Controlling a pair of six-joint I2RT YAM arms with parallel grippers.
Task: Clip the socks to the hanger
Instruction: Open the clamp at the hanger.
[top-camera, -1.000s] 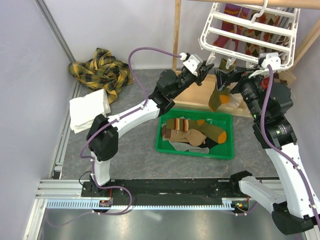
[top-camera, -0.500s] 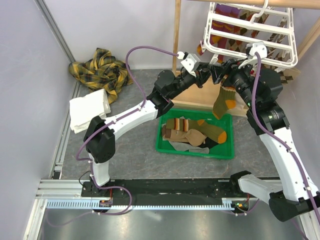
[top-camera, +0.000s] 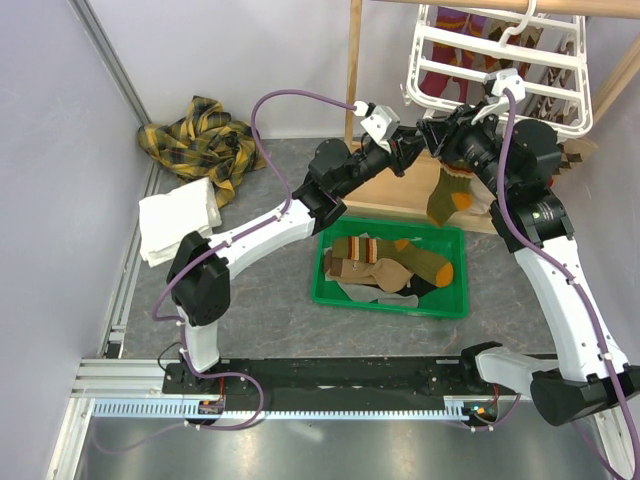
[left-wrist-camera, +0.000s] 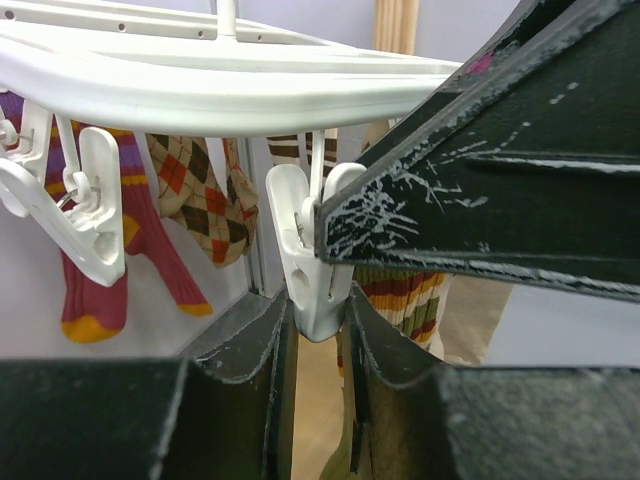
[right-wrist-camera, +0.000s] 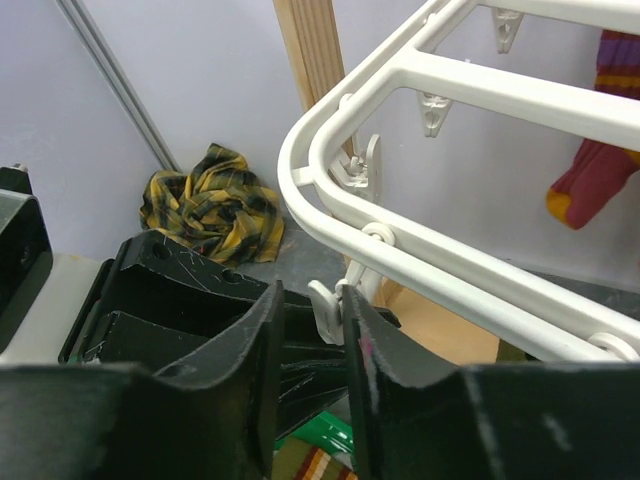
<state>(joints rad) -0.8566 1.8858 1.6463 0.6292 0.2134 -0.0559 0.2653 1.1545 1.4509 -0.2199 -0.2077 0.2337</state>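
Pale walls and a grey table (top-camera: 270, 300) frame the white hanger (right-wrist-camera: 480, 85), which hangs from a wooden frame (top-camera: 353, 70) at the back right. One olive sock (top-camera: 445, 200) with an orange heel dangles under the hanger's near-left corner, above the tray. Its top is hidden behind both grippers, so I cannot tell whether a clip holds it.

The left gripper (left-wrist-camera: 318, 310) is closed on a white clip (left-wrist-camera: 303, 240) — pinching its lower body between the fingers — and the sock's striped cuff shows just behind. The right gripper (right-wrist-camera: 312, 305) meets it from the other side, its jaws a narrow gap apart with a clip's top between them; whether they press it I cannot tell.

A maroon sock (left-wrist-camera: 90, 290) and an argyle sock (left-wrist-camera: 200, 195) hang from clips farther along. Below, a green tray (top-camera: 400, 307) holds more socks (top-camera: 385, 262). Well to the left lie a yellow plaid cloth (top-camera: 205, 145) and a folded white towel (top-camera: 180, 222).
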